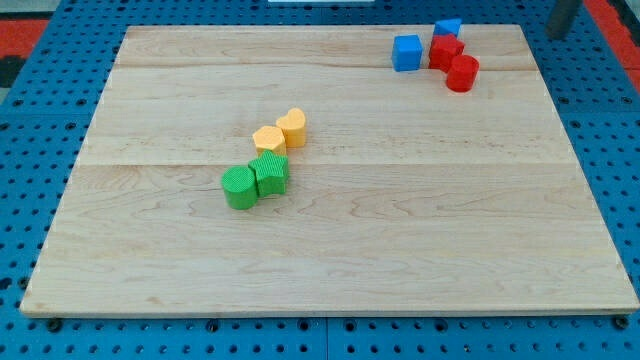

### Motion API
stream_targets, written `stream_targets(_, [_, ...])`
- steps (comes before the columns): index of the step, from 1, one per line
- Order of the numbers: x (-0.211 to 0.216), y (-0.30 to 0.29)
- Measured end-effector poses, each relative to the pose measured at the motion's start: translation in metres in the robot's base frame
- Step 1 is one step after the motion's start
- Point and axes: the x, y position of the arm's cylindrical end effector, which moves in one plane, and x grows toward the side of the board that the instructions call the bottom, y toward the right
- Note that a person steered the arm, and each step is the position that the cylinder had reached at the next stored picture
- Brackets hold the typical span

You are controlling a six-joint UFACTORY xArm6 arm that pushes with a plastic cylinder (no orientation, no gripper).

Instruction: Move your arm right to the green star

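The green star (270,173) sits left of the board's middle, touching a green cylinder (239,187) on its left. A yellow hexagon-like block (268,138) and a yellow heart (291,127) lie just above them. A dark rod shows at the view's top right corner, past the board's edge; my tip (556,36) is far to the upper right of the green star and touches no block.
A blue cube (406,52), a second blue block (447,27), a red star-like block (445,50) and a red cylinder (461,73) cluster at the board's top right, left of my tip. The wooden board (400,250) lies on a blue pegboard.
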Motion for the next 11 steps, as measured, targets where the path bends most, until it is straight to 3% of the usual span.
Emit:
stream_targets(1, [0.066,0.0])
stream_targets(3, [0.133,-0.048])
stream_targets(4, [0.213,-0.108])
stream_targets(5, [0.25,-0.227])
stream_targets(6, [0.261,-0.322])
stream_targets(11, [0.225,-0.355])
